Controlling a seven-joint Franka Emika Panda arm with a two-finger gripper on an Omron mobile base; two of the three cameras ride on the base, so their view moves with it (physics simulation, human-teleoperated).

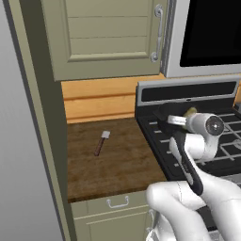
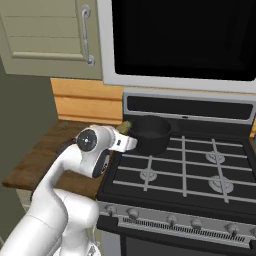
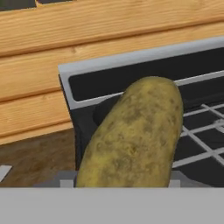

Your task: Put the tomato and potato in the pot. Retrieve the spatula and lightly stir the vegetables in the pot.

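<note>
Wooden tabletop (image 1: 117, 160) left of the stove carries the spatula (image 1: 101, 142), untouched. From the right base, the potato (image 2: 126, 125) hangs just beside the pot (image 2: 150, 134). Hand view: fingers clamp it — next, carry it over the rim and release.

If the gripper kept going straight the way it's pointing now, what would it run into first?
The gripper, holding the potato, points toward the stove's back panel and the wooden wall behind it. It would probably meet the pot first, though depth is unclear; the pot sits on this line.
</note>
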